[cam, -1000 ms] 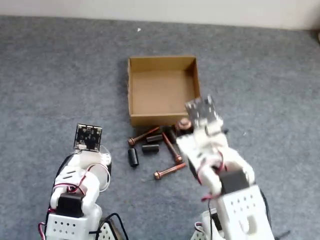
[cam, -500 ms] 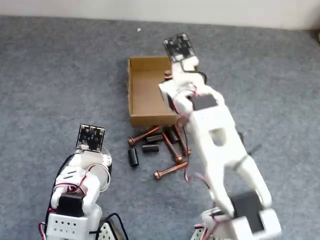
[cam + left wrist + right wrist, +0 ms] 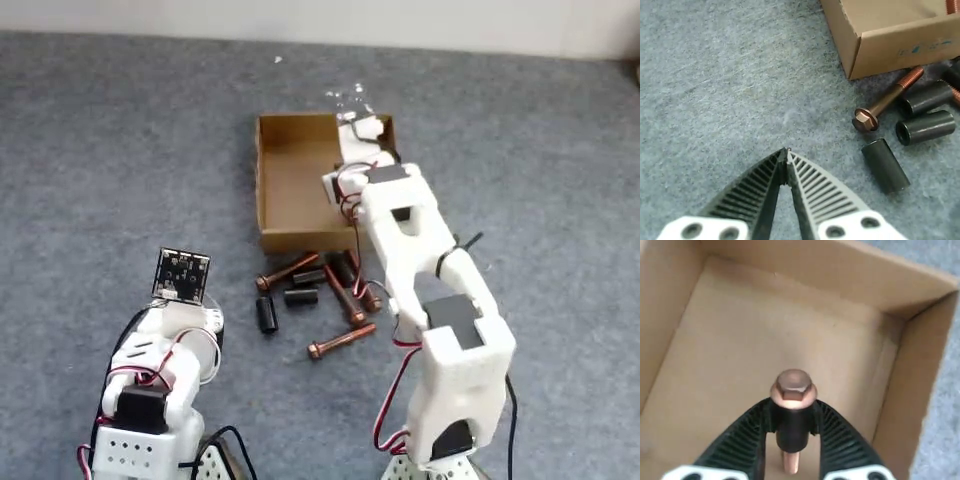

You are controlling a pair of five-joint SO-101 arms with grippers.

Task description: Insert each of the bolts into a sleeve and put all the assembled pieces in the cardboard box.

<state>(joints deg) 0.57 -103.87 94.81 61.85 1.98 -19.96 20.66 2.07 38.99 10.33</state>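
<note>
**High view.** Grey carpeted tabletop (image 3: 120,130). A brown open-topped cardboard box (image 3: 300,240) sits at mid-width, nearer the far edge, with its walls square to the edges. The white right arm (image 3: 410,230) is extended from the near edge out over the box's right half. The white left arm (image 3: 160,370) stands folded by the near left corner, well apart from the box. Just beside the box's near wall lie loose copper-coloured bolts (image 3: 342,341) and loose black cylindrical sleeves (image 3: 267,315). All lie flat, with their long axes at mixed slants. Broad bare carpet lies to the left and right of the box.

**Left wrist view.** Left gripper (image 3: 786,162): black ribbed fingers are closed tip to tip with nothing between them, above bare carpet. The closest bolt (image 3: 888,98) lies flat, its hex head toward the gripper. Its shank points at the box's near wall, close to a corner. Three sleeves lie flat just beside it.

**Right wrist view.** Right gripper (image 3: 793,412): the fingers are parted by one sleeve's width and clamped on an assembled piece (image 3: 792,432), a black sleeve with a copper bolt through it. The long axis runs across the fingers. The hex head (image 3: 793,386) points up, and the threaded tip pokes out of the sleeve's other end. The piece hangs over the box's bare floor, apart from every wall. Whether it touches the floor cannot be told.
</note>
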